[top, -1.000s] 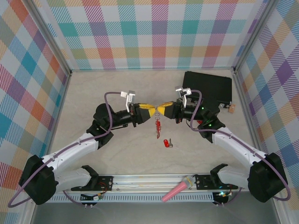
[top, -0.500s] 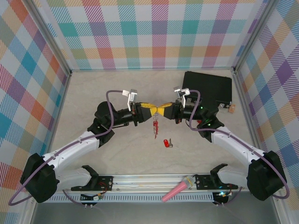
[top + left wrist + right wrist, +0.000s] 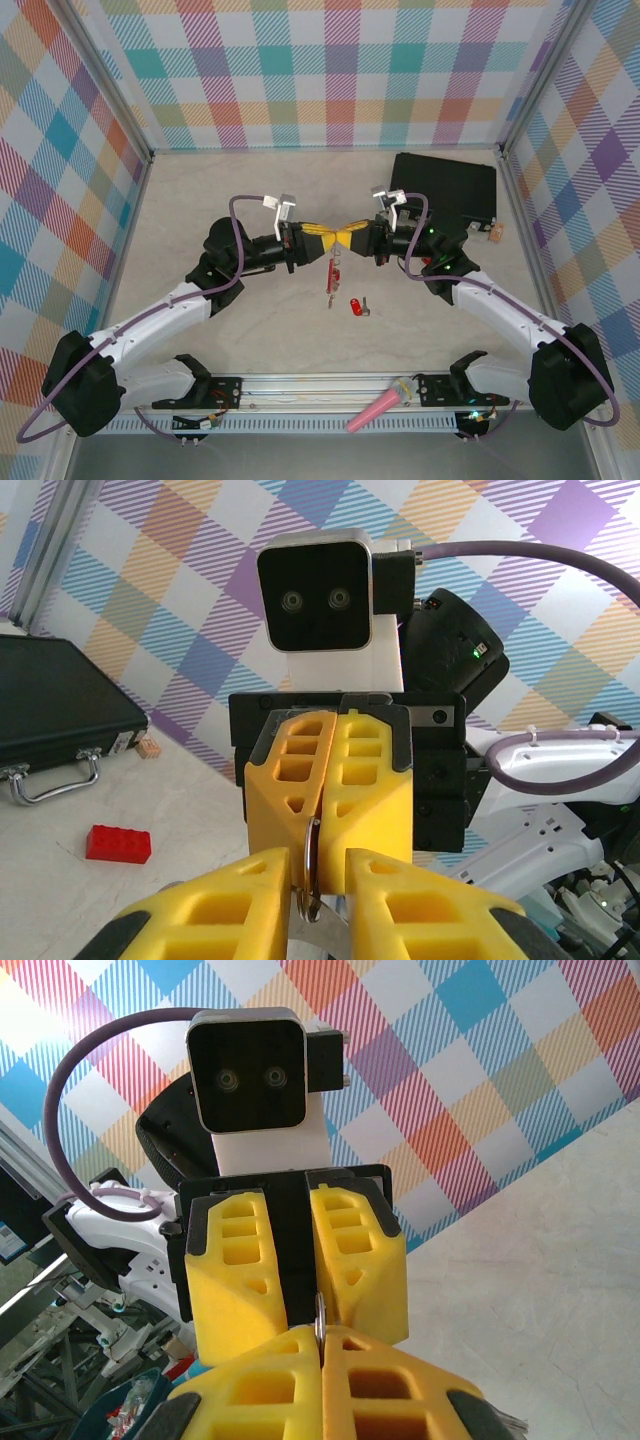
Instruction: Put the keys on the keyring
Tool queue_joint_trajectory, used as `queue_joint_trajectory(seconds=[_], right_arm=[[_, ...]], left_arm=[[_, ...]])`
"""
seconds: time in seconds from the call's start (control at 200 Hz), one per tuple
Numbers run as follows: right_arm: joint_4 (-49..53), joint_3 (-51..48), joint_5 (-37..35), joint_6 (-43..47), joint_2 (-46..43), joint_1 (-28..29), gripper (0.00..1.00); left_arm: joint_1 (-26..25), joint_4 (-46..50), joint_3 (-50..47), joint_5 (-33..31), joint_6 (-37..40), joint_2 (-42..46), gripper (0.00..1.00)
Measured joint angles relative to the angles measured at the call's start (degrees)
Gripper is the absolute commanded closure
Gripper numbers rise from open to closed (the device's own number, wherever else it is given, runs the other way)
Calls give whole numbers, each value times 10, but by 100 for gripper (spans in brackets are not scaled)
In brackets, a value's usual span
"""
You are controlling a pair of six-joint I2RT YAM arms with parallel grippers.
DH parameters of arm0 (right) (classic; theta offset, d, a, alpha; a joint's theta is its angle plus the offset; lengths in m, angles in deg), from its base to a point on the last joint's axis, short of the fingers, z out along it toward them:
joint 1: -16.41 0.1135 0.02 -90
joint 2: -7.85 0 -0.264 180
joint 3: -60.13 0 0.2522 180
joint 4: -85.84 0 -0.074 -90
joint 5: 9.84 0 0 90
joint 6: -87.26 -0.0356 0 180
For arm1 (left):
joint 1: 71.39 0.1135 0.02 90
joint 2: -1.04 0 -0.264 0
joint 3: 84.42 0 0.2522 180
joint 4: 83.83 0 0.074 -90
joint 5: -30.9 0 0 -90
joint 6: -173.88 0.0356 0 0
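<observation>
nearest the arm bases, well to the near-left of the black case [image 3: 445, 190] in the top view, a pink cone-shaped object [image 3: 380, 407] is seen lying at the base rail [image 3: 300, 385]. farther in, a loose key [image 3: 357, 307] with a red head is laid flat on the bench [image 3: 200, 200], also near-left of the case and well apart from it.

beyond that, the keys [image 3: 332, 280] are seen dangling in a short string, red parts showing, left of the case's near-left corner; their number cannot be told.

above them the two grippers are met tip to tip, near the case's left edge. the jaws of the right gripper [image 3: 322, 1345] are pressed together, and the thin silvery keyring [image 3: 319, 1312] is pinched edge-on between them. the jaws of the left gripper [image 3: 318, 865] are held narrowly apart, with the ring's other side standing in the gap; whether its fingers [image 3: 385, 890] touch the ring cannot be told.

in the left wrist view a red brick [image 3: 118, 843] is seen on the bench just in front of the case's metal handle [image 3: 55, 780], and a small tan block [image 3: 150, 747] is set just beside the case's corner.
</observation>
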Motion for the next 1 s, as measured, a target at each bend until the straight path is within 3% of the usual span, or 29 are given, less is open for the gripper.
queue_joint_trajectory(seconds=[0.215,0.33,0.48,0.535,0.615,0.695,0.74,0.83,1.0], right_arm=[[0,0,5,0,0,0,100],[-1,0,7,0,0,-1,100],[-2,0,8,0,0,-2,100],[-1,0,8,1,0,-2,83],[11,0,6,10,-5,-1,78],[56,0,-8,31,-26,0,46],[87,0,-26,48,-42,0,33],[155,0,-89,81,-89,0,25],[237,-4,-198,131,-159,0,19]], left_arm=[[0,0,0,2,0,0,85],[0,0,0,2,2,0,100],[0,-1,0,2,1,0,100],[0,-1,0,2,1,0,100],[0,7,0,-2,3,0,100],[-1,19,0,-5,12,3,100],[-1,32,0,-10,19,9,100],[-1,56,0,-28,37,26,100],[-1,80,-1,-76,64,56,100]])
